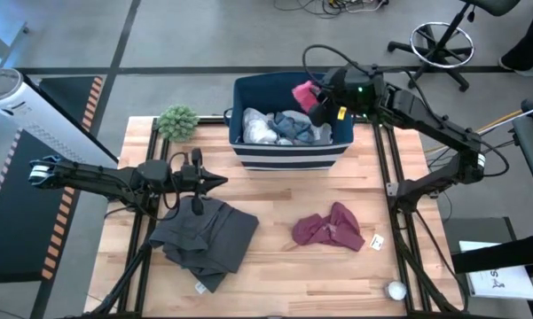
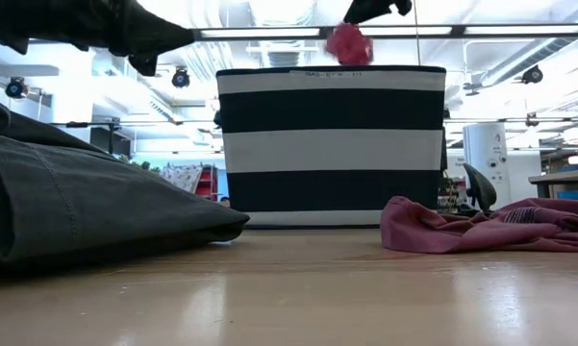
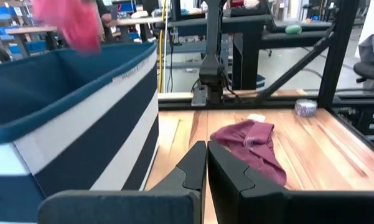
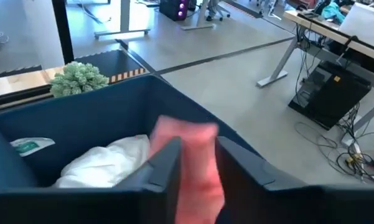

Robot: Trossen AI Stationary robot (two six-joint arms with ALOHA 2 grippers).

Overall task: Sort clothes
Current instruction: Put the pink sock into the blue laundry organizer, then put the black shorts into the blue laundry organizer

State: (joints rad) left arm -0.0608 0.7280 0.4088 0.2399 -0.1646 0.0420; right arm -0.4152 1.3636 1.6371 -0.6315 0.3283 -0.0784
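Observation:
My right gripper (image 1: 317, 97) is letting go of a small pink sock (image 1: 304, 91) above the right far part of the navy striped bin (image 1: 288, 152); the sock also shows in the low view (image 2: 348, 43). White (image 4: 109, 163) and bluish garments (image 1: 293, 126) lie in the bin. My left gripper (image 1: 216, 181) is shut and empty, level above the table, over the far edge of the dark grey garment (image 1: 204, 237), which lies crumpled on the table at the near left. The maroon garment (image 1: 330, 229) lies bunched on the table at the near right. My right gripper releases the pink sock (image 4: 196, 163) from between its two fingers (image 4: 168, 165), coming from above and slanting down into the bin's opening. The sock is lifted clear and hangs between and below the fingers, above the clothes in the bin.
A green fuzzy plant (image 1: 177, 121) stands at the table's far left, beside the bin. A small white tag (image 1: 375, 240) and a silver roll (image 1: 395, 289) lie near the right near corner. Bare wood lies between the two garments.

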